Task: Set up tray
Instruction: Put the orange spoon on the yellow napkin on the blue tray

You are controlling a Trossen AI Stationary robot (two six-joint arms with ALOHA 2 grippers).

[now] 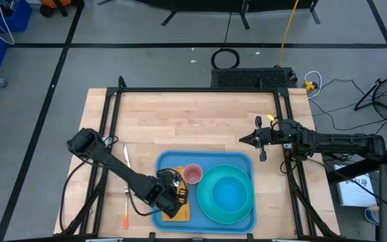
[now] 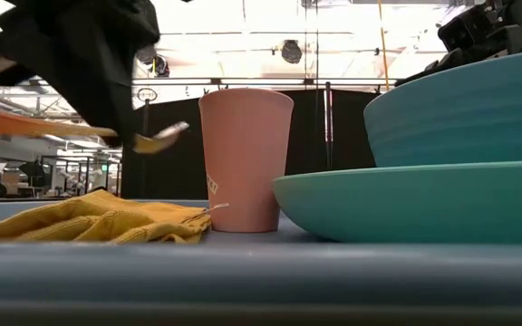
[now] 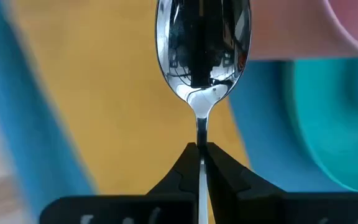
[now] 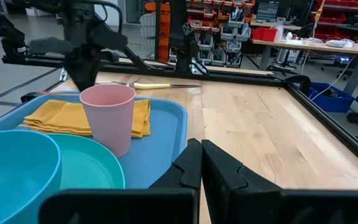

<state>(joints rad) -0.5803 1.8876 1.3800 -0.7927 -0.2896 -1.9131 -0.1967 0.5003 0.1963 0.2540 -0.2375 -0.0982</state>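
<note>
**Tray loaded near the table's front edge**

The tray (image 1: 207, 161), one light-blue piece, lies on the wooden table (image 1: 193, 121) at its front middle. From above it carries one teal plate (image 1: 210, 202) with one bowl (image 1: 230, 195) on it, one pink cup (image 1: 192, 174) and one yellow napkin (image 1: 180, 212). Two utensils lie on the wood left of the tray: a knife (image 1: 126, 159) and an orange-handled one (image 1: 125, 207). The left gripper (image 1: 173, 195) hangs over the napkin; the right gripper (image 1: 247, 140) waits clenched and empty beside the tray's far right corner.

At table height, the cup shows a small pale mark, unreadable.

The left wrist view shows the jaws clamped on one spoon (image 3: 202, 50).

The right wrist view shows workshop shelves and benches behind.
</note>
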